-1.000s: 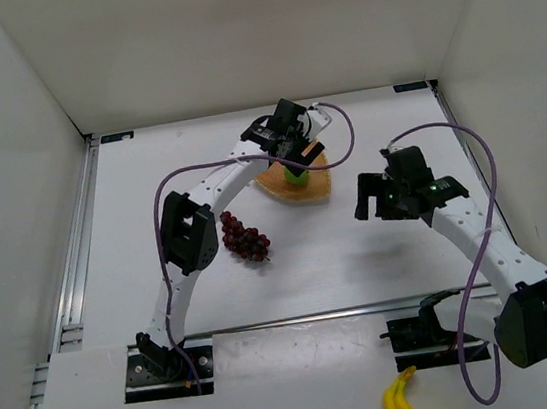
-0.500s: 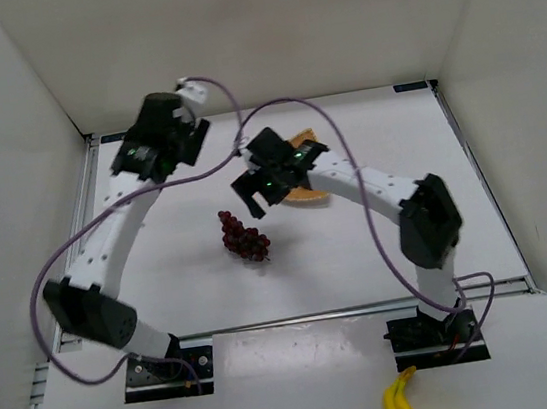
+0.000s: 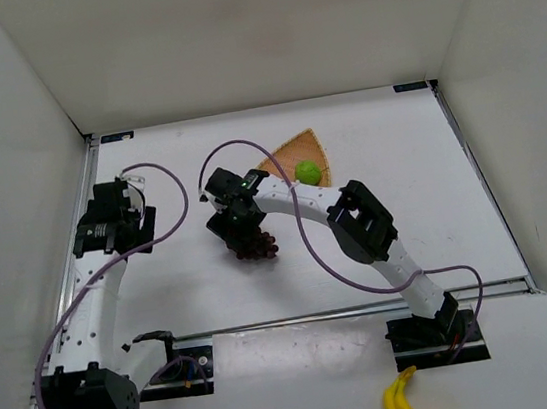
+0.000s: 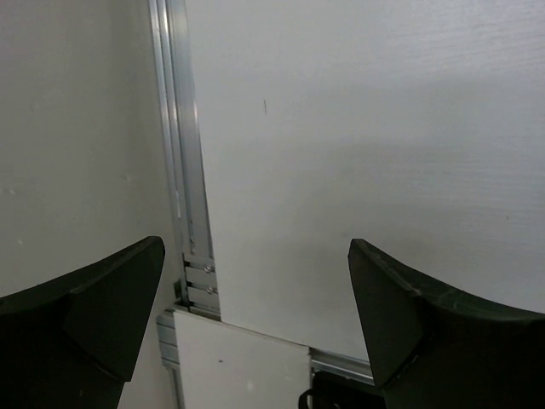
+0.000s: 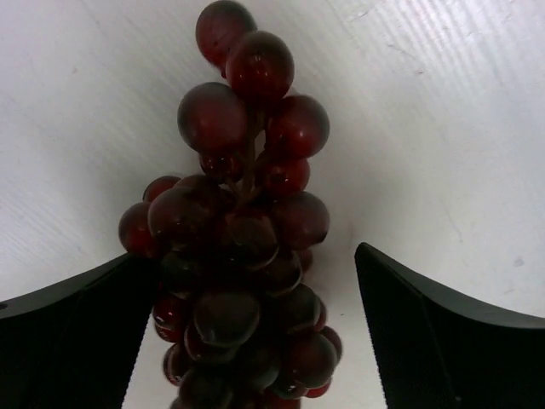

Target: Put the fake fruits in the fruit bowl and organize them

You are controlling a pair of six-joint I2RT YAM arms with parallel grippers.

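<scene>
The basket (image 3: 292, 150) lies toward the back of the worktop (image 3: 404, 197), a little right of centre. The round fruit (image 3: 307, 172) sits in it, in its near right part. The grape bunch (image 3: 257, 251) lies on the worktop outside the basket, in front of it and to its left. My right gripper (image 3: 240, 231) is over the bunch, one finger on each side of it. My left gripper (image 3: 110, 224) is well apart from both fruits, by the rail (image 3: 74, 261) at the worktop's left edge. Bananas (image 3: 403, 404) lie in front of my right base.
</scene>
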